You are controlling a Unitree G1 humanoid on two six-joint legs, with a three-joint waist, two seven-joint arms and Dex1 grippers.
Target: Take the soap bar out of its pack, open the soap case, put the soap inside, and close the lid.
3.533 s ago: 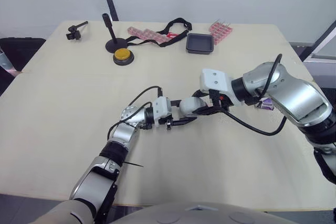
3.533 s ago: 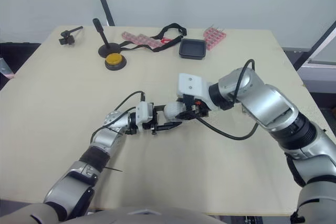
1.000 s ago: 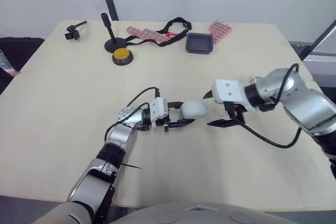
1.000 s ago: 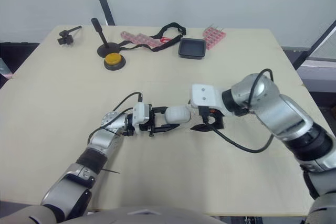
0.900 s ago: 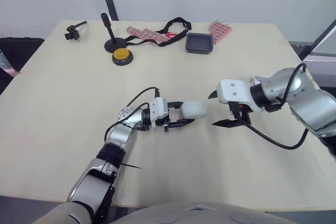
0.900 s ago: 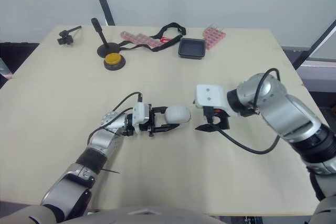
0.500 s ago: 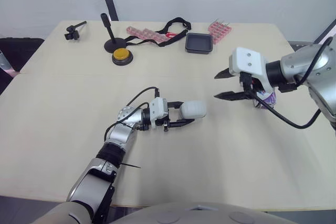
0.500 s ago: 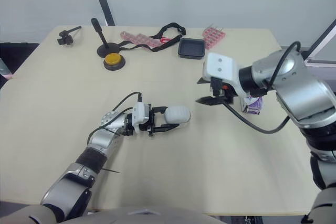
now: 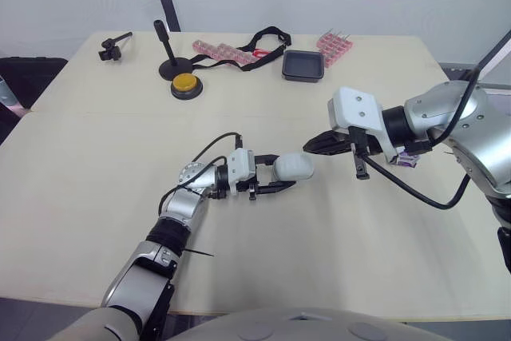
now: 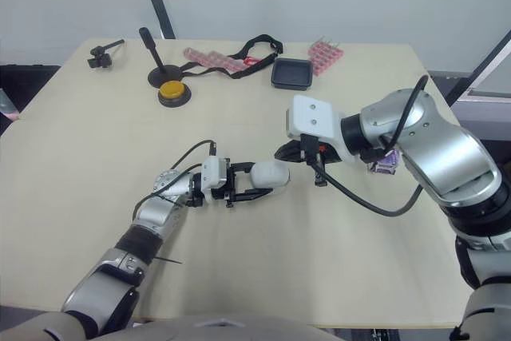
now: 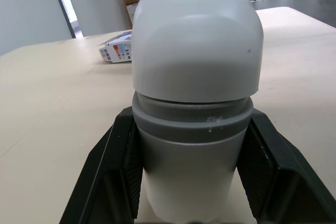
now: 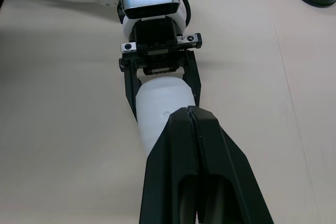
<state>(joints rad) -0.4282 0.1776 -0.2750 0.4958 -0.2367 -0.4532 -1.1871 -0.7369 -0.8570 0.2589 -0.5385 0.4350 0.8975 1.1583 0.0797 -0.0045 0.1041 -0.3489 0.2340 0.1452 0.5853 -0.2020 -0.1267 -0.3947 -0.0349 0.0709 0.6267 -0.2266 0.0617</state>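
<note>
My left gripper lies low over the table, a little left of the middle, and its two black fingers pinch the soap case from both sides. The case lies on its side with its rounded white end pointing to the right. In my left wrist view the white lid sits down over a grey band, so the case is closed. My right gripper reaches in from the right with its fingers pressed flat together into one point. That point is right at the far right end of the case, though I cannot tell whether it touches. The soap pack, a small purple and white box, lies on the table to the right, partly hidden behind my right arm. A black tray and a yellow button sit near the far edge.
</note>
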